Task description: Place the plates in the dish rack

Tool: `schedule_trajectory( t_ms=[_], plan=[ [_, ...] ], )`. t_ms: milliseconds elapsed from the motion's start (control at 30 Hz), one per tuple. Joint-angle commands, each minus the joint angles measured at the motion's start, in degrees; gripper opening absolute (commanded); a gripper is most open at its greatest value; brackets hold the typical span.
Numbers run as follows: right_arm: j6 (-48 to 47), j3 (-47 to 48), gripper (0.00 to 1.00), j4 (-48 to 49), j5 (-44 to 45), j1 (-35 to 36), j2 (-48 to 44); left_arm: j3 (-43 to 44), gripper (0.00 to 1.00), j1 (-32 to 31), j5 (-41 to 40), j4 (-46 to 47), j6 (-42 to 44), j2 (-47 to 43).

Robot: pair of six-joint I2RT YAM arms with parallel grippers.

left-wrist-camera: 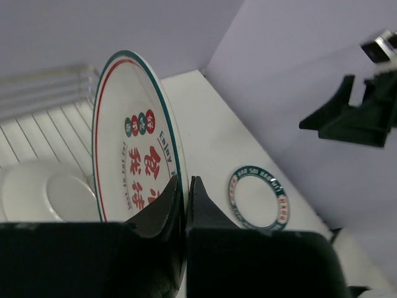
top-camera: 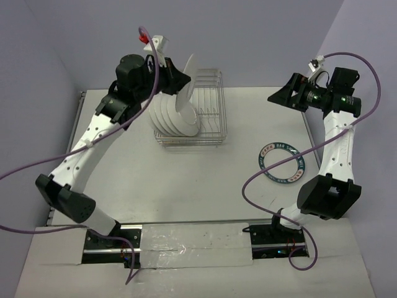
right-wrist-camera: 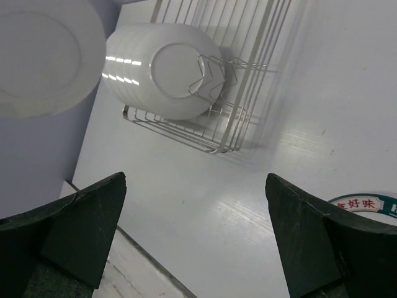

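White with a teal and red rim, the held plate (left-wrist-camera: 133, 143) stands on edge in the left gripper (left-wrist-camera: 183, 186), whose jaws pinch its rim. It hangs tilted over the dish rack (top-camera: 220, 133), just beyond the row of racked plates (top-camera: 173, 118), with its face roughly parallel to theirs. The free slot probably lies below it, on that row's far side. The right gripper (right-wrist-camera: 193, 180) hovers with jaws spread wide, the nearer arm to the 1 flat plate (top-camera: 283, 162) lying on the surface (top-camera: 186, 186).
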Motion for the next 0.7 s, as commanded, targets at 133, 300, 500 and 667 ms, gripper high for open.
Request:
schedule_trajectory(
  t_ms=[133, 300, 500, 667],
  plan=[
    [-6.73, -2.8, 1.0, -1.05, 4.33, -0.97, -1.12, -2.6, 0.0, 7.92, 13.13, 8.86, -34.65, 7.59],
    [-9.36, -3.77, 1.0, -2.99, 6.26, -1.24, -1.03, -4.88, 0.0, 9.33, 14.17, 14.91, -36.67, 10.22],
    [-10.07, -5.0, 1.0, -3.08, 6.18, -1.32, -0.86, -5.67, 0.0, 10.91, 14.18, 16.33, -37.47, 13.13],
    [-10.51, -5.53, 1.0, -3.25, 6.27, -1.33, -0.51, -6.37, 0.0, 12.49, 13.65, 16.86, -37.02, 14.18]
  ],
)
